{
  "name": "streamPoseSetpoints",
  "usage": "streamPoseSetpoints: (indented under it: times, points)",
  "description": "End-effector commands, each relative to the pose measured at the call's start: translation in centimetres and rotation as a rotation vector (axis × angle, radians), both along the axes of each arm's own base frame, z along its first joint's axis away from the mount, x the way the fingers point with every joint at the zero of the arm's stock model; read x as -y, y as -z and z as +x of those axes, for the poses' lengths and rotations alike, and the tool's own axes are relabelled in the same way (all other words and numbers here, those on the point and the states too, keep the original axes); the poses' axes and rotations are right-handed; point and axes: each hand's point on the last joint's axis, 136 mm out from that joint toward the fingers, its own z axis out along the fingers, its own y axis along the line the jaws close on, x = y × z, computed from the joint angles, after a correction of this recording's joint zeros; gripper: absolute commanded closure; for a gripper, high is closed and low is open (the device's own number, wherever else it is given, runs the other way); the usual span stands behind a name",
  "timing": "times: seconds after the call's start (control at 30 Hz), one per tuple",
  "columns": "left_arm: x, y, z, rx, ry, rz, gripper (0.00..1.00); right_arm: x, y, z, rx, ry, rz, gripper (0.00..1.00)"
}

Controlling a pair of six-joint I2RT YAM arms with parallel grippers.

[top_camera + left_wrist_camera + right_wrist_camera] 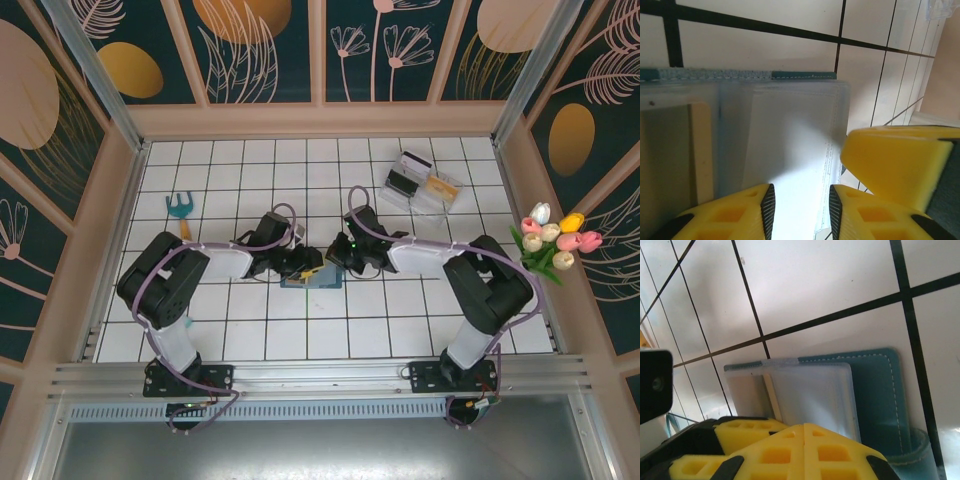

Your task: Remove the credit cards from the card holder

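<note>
Presently, drawing a card out of its pocket is being judged as the step in hand.

Position: the card holder (312,279) is lying opened out near the centre of the bench (240,330), a little toward 6 o'clock. It is being flanked by one arm from 9 o'clock and the other from 3 o'clock.

Left tool (800,202): the jaws are being held narrowly apart over the frosted sleeve (790,125). Whether an edge is being pinched cannot be told.

Right tool (804,432): the jaws are being pressed together with nothing being seen between them. Whether the holder is being pinned by them cannot be told.

Doing it well (judgement):
- The soft holder is likely being dragged or folded by any pull, so it should be held flat at its 3 o'clock half.
- The pinch should be set on the card's bare edge alone, not on the sleeve.
- The pull should be kept low and in line with the pocket's mouth.

Looks: a teal, leather-like cover is being shown, with pale stitching following a rounded corner. Cloudy clear pockets are being stacked on it. What is being taken for a credit card (745,392), pale with a tan strip, is showing at the sleeve's 9 o'clock side.
</note>
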Motion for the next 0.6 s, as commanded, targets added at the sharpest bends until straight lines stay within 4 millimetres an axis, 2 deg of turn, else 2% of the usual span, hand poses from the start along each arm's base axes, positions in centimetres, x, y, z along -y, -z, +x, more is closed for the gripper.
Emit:
streamPoseSetpoints:
  times: [0.0, 0.07, 0.13, 0.23, 0.57]
  points:
    - [-0.3, -1.9, 0.6, 0.054, 0.004, 0.048, 0.63, -0.2, 1.4, -0.6, -0.040, -0.037, -0.039, 0.98]
    - [-1.6, -2.6, 1.0, 0.092, -0.016, 0.128, 0.62, 0.0, 2.0, -0.9, -0.054, -0.042, -0.056, 0.96]
    - [-3.7, -2.3, 1.0, 0.106, -0.035, 0.255, 0.61, 0.3, 2.6, -1.1, -0.063, -0.047, -0.078, 0.96]
    - [-6.0, -2.0, 1.0, 0.116, -0.067, 0.353, 0.56, 0.8, 3.3, -1.3, -0.072, -0.051, -0.115, 0.96]
    - [-7.7, -0.4, 0.9, 0.076, -0.103, 0.408, 0.48, 1.2, 4.3, -1.7, -0.092, -0.056, -0.149, 0.94]
